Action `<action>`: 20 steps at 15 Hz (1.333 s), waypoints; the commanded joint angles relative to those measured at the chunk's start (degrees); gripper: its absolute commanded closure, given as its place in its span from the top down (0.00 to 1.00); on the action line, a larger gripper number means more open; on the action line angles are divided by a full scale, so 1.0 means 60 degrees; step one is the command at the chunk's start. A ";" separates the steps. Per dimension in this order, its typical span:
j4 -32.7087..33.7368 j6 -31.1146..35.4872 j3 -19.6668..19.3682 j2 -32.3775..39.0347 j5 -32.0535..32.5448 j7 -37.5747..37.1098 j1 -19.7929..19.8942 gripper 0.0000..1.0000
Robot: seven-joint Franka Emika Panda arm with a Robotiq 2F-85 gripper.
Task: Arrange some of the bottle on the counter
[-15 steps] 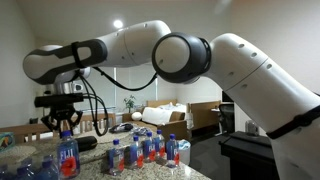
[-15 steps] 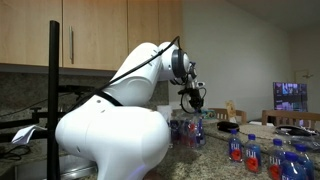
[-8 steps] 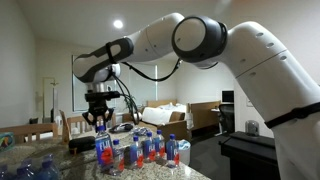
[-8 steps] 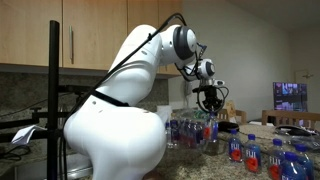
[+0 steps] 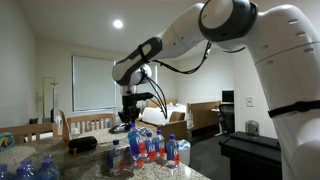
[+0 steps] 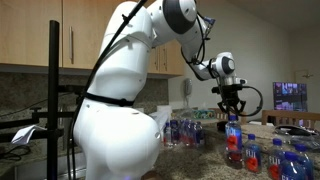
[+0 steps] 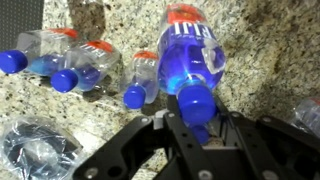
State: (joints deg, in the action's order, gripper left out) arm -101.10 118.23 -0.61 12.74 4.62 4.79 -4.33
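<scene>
Two fingers [image 7: 168, 131] pinch the blue-capped neck of one bottle [image 7: 195, 55] over the counter [image 7: 272, 50].

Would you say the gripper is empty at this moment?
No, in the wrist view the gripper grips a bottle at its blue cap.

White letters on the blue label of the bottle [image 7: 195, 55], upper middle of the wrist view, read FIJI. In both exterior views there are labels on the standing bottles [image 5: 152, 148] [image 6: 272, 158]; in the view with the cabinets they also read FIJI, but in the other they are too small to read.
</scene>
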 commanded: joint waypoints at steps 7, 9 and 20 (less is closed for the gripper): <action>-0.4938 0.3341 -0.0609 -0.3167 -0.2371 0.3757 0.1395 0.14; -0.5420 0.4144 -0.0825 -0.3322 -0.2891 0.4291 0.1356 0.14; -0.5854 0.6634 -0.1025 -0.2560 -0.3080 0.4568 0.1189 0.14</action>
State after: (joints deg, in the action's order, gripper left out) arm -135.70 154.35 -6.65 -3.39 -12.34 30.20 3.02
